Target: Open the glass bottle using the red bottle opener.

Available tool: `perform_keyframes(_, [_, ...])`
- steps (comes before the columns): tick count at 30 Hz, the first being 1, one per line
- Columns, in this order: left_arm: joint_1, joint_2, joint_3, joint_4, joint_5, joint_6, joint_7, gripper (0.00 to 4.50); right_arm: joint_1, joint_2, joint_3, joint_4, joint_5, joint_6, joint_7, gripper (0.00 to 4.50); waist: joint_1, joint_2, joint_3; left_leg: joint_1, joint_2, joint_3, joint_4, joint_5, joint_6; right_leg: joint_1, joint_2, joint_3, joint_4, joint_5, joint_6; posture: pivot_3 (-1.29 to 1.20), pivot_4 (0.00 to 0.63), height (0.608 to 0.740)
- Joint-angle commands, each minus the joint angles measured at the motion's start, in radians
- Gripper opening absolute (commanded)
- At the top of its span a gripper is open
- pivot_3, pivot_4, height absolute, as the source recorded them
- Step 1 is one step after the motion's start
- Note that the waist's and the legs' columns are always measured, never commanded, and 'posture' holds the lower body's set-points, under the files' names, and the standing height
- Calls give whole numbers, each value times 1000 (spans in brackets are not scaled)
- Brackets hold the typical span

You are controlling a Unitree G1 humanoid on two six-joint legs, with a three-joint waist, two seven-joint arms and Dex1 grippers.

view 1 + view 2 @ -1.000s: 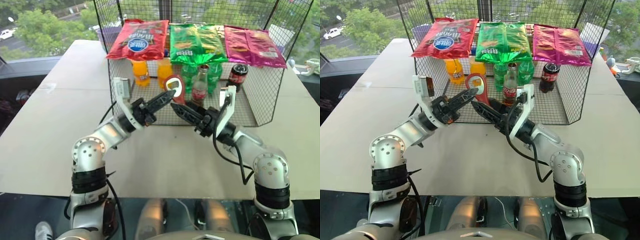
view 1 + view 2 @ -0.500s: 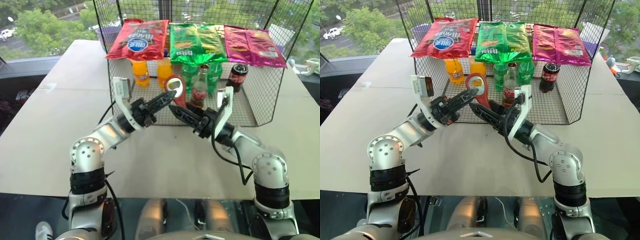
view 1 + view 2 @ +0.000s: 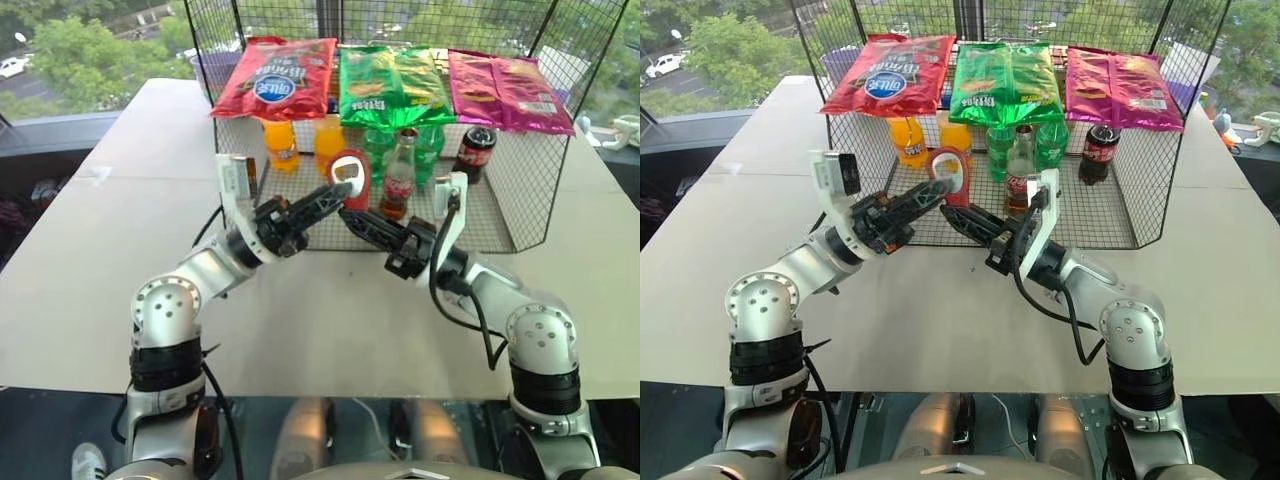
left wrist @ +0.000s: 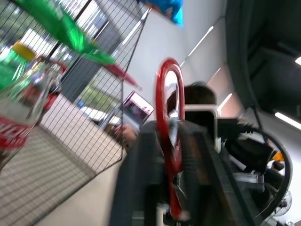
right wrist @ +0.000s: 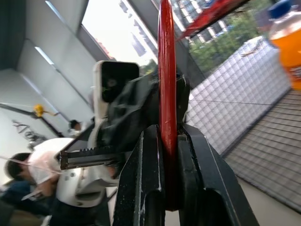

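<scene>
Above the pale flat table [image 3: 90,250], in front of the black wire mesh basket [image 3: 530,190], the two arms meet. The right gripper [image 3: 352,215] is clenched on the handle of the flat red bottle opener with the oval ring head [image 3: 350,175]; in the right wrist view the red strip [image 5: 167,99] stands upright, pressed between the black fingers [image 5: 141,188]. The left gripper [image 3: 332,195] has its jaws partly apart beside the opener's ring.

Inside the basket, just behind the opener, the small clear glass bottle of dark cola with a red label [image 3: 399,176] stands upright, its cap on. Beside it stand orange drink bottles [image 3: 283,145], green plastic bottles [image 3: 378,150] and a dark cola bottle with a red cap [image 3: 477,150]. Snack bags [image 3: 275,78] lie across the basket's top.
</scene>
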Motion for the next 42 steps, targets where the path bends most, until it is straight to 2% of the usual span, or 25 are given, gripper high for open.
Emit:
perform_keyframes(1, [-14, 48, -6, 10, 85, -53, -45, 2970, 34, -31, -41, -86, 26, -16, -11, 0, 1, 0, 0, 0, 0, 0, 0, 0, 0, 0, 0, 0, 0, 0, 0, 0, 150, 740])
perform_keyframes(3, [-25, 55, -41, 25, 201, -136, -57, 4046, 75, -58, -68, -124, 34, -21, -26, 0, 3, 0, 0, 0, -1, 0, -3, 0, 0, 0, 0, 0, -2, 0, 0, 0, 150, 740])
perform_keyframes(4, [-35, 51, -62, 33, 263, -186, -60, 4426, 96, -69, -85, -143, 39, -27, -38, 0, 4, 0, 0, 0, -1, 0, -4, 0, 0, 0, 0, 0, -3, 0, 0, 0, 150, 740])
perform_keyframes(6, [-54, 40, -99, 53, 364, -259, -49, 4426, 127, -85, -112, -171, 39, -42, -61, 0, 5, 0, 0, -1, -1, 1, -6, 0, 0, 0, 0, 0, -6, 0, 0, 0, 150, 740])
perform_keyframes(9, [-74, 44, -221, 98, 607, -431, -48, 4426, 181, -113, -173, -221, 60, -65, -100, 0, 6, 0, 0, -1, -3, 2, -9, 0, 0, 0, -1, 0, -9, 0, 0, 0, 150, 740])
perform_keyframes(15, [-176, -32, -337, 294, 811, -590, -74, 4426, 257, -166, -232, -304, 84, -100, -169, 0, 5, -1, 0, -1, -5, 3, -13, 0, 0, -2, -1, 1, -10, 1, 0, 0, 150, 740])
perform_keyframes(26, [-387, -203, -338, 672, 943, -806, -107, 4426, 407, -260, -288, -443, 131, -167, -277, 0, 5, -2, 1, -1, -5, 3, -12, 0, 1, -2, -1, 1, -10, 2, 3, 0, 150, 740])
perform_keyframes(32, [-438, -262, -315, 797, 954, -905, -132, 4426, 498, -302, -318, -492, 151, -222, -316, 0, 5, -4, 3, -2, -5, 2, -12, 0, 1, -2, -1, 1, -10, 2, 5, 0, 150, 740])
perform_keyframes(42, [-505, -336, -271, 981, 997, -1048, -108, 4426, 567, -343, -307, -528, 155, -285, -356, 0, 5, -5, 3, -2, -5, 2, -11, 0, 1, -1, -1, 1, -10, 2, 5, 0, 150, 740])
